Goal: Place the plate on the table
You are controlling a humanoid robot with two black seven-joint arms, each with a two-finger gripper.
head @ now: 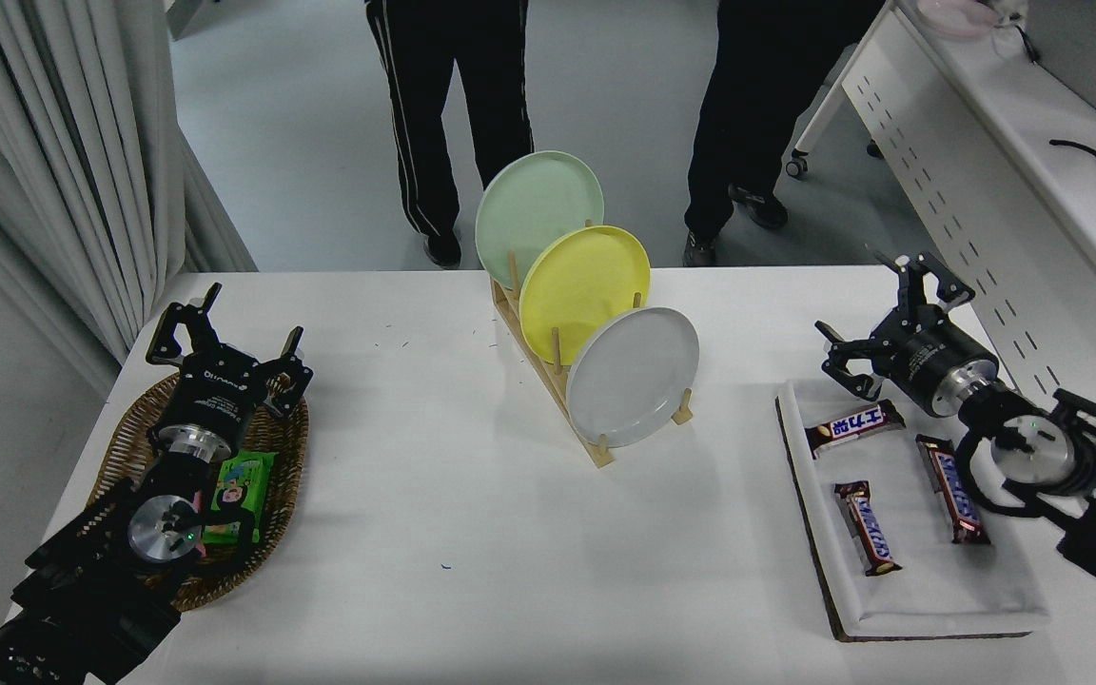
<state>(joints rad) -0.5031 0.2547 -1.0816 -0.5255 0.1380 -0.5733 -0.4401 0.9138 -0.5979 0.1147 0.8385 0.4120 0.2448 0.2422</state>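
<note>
While plate [633, 377] stands in rack [557, 381], right claw [876, 319] gapes well apart.

The plate [632, 377] is round, plain light grey and matte, with a shallow raised rim. It stands on edge, leaning back a little, in the nearest slot of a wooden rack [596, 444], its face turned toward the near right. Just behind it stands a yellow plate [577, 281], which it partly overlaps. The counter [472, 533] is a large white rectangular top with rounded corners and a smooth matte surface; the rack sits near its middle, toward the far edge.
</note>
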